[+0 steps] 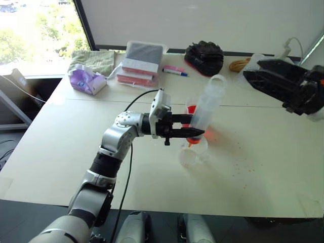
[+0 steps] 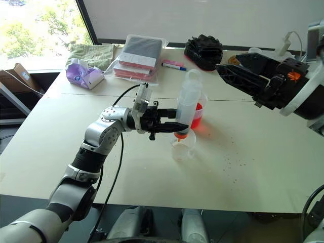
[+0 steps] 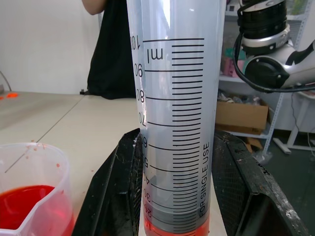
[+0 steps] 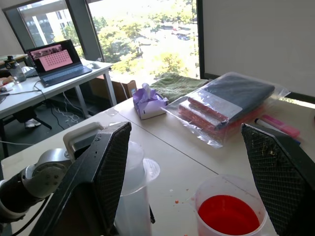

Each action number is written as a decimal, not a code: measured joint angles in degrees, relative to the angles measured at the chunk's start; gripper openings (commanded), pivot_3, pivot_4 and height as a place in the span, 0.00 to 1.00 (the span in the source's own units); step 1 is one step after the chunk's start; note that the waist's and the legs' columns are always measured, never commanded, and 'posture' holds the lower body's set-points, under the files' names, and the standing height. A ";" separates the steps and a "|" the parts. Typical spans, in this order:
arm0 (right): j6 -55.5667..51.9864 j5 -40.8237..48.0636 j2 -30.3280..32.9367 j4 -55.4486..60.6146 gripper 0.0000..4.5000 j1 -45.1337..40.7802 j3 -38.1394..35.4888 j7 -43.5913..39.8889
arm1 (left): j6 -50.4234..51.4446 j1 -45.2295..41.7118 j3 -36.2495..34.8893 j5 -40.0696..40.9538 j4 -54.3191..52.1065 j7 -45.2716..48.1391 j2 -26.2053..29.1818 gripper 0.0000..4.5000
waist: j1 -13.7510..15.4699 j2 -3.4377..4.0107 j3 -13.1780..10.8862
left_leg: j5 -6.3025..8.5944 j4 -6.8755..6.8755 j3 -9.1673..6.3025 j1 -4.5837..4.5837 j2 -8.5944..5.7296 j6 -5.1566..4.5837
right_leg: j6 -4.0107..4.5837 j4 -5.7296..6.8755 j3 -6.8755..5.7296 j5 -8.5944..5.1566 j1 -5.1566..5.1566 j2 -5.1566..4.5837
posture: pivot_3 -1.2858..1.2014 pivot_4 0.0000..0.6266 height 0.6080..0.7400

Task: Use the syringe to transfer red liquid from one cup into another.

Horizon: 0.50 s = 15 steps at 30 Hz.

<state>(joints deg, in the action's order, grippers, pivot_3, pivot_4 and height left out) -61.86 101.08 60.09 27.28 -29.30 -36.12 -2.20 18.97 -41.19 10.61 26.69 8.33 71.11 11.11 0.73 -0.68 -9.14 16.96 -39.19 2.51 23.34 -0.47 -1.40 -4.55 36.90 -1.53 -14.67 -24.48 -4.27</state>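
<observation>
My left gripper [image 1: 195, 132] is shut on the lower barrel of the syringe [image 1: 207, 106] and holds it upright. The syringe's orange tip hangs just over the smaller clear cup [image 1: 190, 156]. A thin band of red liquid [image 3: 177, 230] sits at the bottom of the barrel, under the dark seal. Behind the syringe stands the wider cup [image 2: 201, 109], partly filled with red liquid [image 4: 226, 214]. My right gripper [image 2: 225, 70] is open and empty. It hovers above the table to the right of the syringe's top flange [image 4: 140, 169].
At the table's far edge lie a purple tissue pack [image 1: 87, 80], a green towel [image 1: 93, 61], bagged flat packs [image 1: 142, 63], a pink-capped marker [image 1: 174, 71] and a black bundle [image 1: 204, 56]. Small orange drops [image 1: 238, 167] speckle the table right of the cups. A person in dark clothes [image 3: 108, 44] stands beyond the table.
</observation>
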 measured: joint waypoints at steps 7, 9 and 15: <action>7.55 10.51 3.82 2.99 0.81 1.47 4.38 3.09 | -1.03 0.40 0.44 -0.42 0.15 0.63 -0.09 0.32 | -0.03 -0.01 0.00 | 0.00 0.00 0.00 0.00 0.01 -0.01 | 0.00 -0.01 0.00 0.00 0.00 0.03 | 0.52 0.24 1.00; 8.87 10.77 3.86 4.54 0.81 2.41 6.69 3.41 | -1.16 0.40 0.59 -0.47 0.17 0.83 -0.17 0.32 | -0.03 -0.01 0.00 | 0.00 0.00 0.00 0.00 0.01 -0.01 | 0.00 -0.01 0.00 0.00 0.00 0.03 | 0.52 0.24 1.00; 12.59 9.43 3.56 7.08 0.81 2.98 14.51 6.45 | -1.81 0.40 0.97 -0.71 0.54 0.83 -0.43 0.32 | -0.01 -0.01 -0.01 | 0.00 0.00 0.00 0.00 0.01 -0.01 | 0.00 -0.02 0.00 0.00 0.00 0.02 | 0.52 0.24 1.00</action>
<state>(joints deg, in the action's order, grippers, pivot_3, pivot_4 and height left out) -49.26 110.51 63.65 34.36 -26.32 -21.61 4.24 17.16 -40.79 11.58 25.97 8.88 71.94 10.68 0.71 -0.69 -9.15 16.96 -39.20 2.51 23.34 -0.47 -1.41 -4.55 36.88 -1.53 -14.67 -24.48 -4.25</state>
